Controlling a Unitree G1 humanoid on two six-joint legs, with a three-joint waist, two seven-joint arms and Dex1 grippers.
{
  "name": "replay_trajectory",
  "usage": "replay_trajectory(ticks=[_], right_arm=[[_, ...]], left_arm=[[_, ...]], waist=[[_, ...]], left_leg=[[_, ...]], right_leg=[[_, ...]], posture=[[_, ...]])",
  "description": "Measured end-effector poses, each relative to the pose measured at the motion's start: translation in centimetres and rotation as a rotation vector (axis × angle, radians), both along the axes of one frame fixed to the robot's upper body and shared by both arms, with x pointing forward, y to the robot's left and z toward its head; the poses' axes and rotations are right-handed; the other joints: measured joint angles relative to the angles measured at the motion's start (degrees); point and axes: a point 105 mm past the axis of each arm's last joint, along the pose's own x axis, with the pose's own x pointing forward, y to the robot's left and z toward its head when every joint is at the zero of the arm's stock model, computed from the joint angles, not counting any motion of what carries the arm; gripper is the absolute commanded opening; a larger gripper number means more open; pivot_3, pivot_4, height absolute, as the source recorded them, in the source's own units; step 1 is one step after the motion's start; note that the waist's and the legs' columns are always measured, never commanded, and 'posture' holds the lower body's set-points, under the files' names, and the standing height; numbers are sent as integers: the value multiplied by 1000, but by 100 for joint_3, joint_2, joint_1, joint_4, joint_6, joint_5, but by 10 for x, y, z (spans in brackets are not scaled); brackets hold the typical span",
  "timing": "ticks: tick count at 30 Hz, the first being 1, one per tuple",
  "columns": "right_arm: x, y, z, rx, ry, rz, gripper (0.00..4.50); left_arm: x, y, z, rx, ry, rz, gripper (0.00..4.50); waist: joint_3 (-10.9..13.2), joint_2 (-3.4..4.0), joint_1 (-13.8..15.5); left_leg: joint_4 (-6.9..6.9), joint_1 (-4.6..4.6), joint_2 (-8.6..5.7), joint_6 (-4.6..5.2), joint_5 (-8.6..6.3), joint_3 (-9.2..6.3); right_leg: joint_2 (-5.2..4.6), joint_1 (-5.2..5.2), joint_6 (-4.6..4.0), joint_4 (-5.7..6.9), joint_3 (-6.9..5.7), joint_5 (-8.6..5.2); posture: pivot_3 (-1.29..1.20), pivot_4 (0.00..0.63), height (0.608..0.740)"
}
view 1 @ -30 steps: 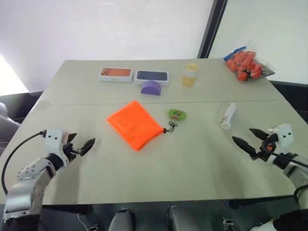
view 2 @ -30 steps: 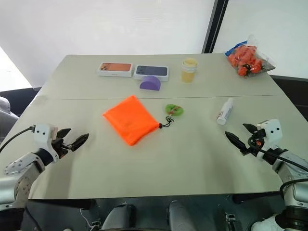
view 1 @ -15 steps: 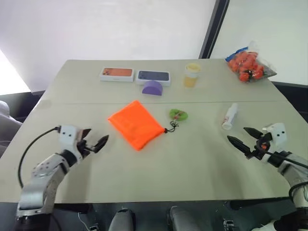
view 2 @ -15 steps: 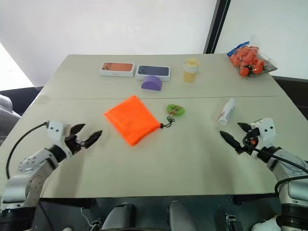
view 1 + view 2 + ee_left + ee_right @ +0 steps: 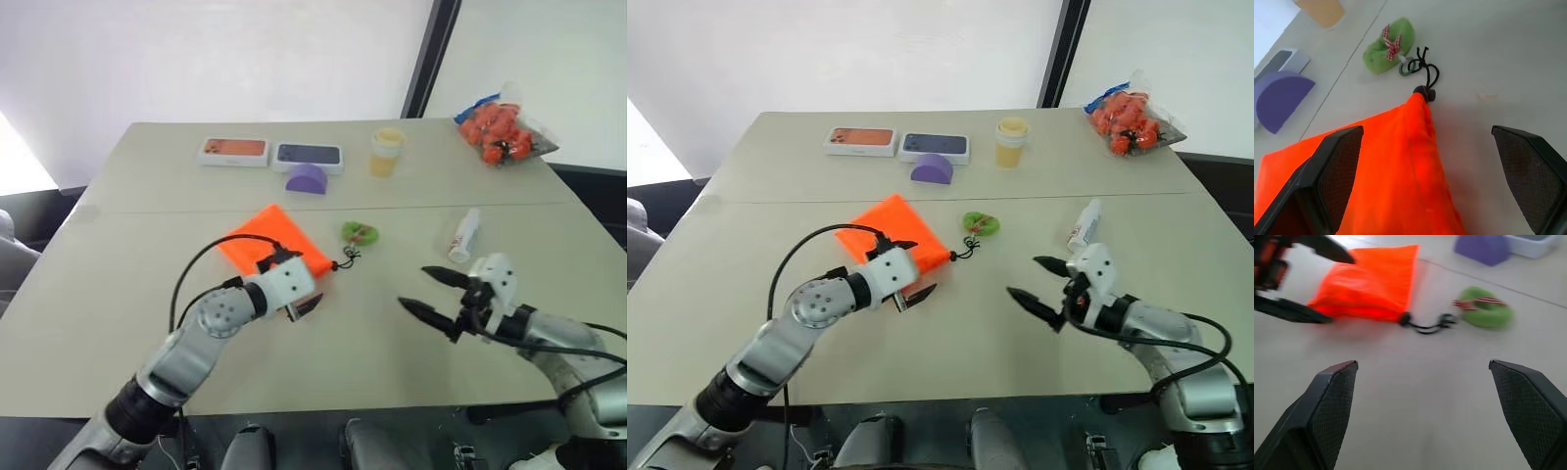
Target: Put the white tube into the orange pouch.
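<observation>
Near the middle of the tabletop, left tool sits over the near edge of the orange pouch, fingers spread wide apart, nothing held (contact with the fabric can't be confirmed; wrist view shows one finger over the cloth, the other over bare tabletop). Pouch lies flat, black cord running right to the round green tag. Right tool hovers to the right of the pouch, fingers also wide apart, empty, pointing left toward the pouch. White tube lies on the tabletop just beyond the right tool, apart from it. Far side: two flat boxes, purple block, pale yellow cup; clear bag of orange items at far right.
</observation>
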Motion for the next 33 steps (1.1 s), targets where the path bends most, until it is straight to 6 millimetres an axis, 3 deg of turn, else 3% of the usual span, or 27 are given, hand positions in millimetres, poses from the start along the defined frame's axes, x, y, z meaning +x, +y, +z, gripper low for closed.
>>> replay_trajectory(ticks=[12, 17, 23, 26, 33], right_arm=[[0, 14, -1, 6, 2, 39, 4459], [3, 17, 3, 13, -13, 32, 4459], [3, 22, 1, 27, -10, 43, 4459], [4, 22, -1, 24, -10, 41, 4500], [7, 20, -5, 25, -18, 26, 4500]], left_arm=[[11, 0, -7, 135, -125, 146, 4500], [17, 12, -10, 167, -129, 203, 4500], [25, 25, 1, 107, -143, 268, 4500], [26, 28, 3, 94, -147, 275, 3712], [22, 32, -3, 65, -110, 279, 338]], waist=[[3, -9, 3], [3, -8, 7], [3, -9, 7], [3, -9, 9], [1, -7, 7]], left_leg=[[6, -1, -1, 1, 0, -1], [6, 0, -1, 1, 0, -3], [6, -1, -1, 1, 0, -3], [6, 0, -1, 1, 0, -4], [7, 1, -1, 1, 1, -4]], right_leg=[[-1, 3, -2, 2, 0, 1], [-1, 1, -2, 6, -2, 1], [-2, 3, -5, 7, -2, 3], [-1, 3, -4, 11, -3, 4], [-1, 4, -4, 13, -3, 4]], posture=[[0, 150, 723], [0, 150, 723], [0, 150, 723], [0, 150, 723], [0, 150, 723]])
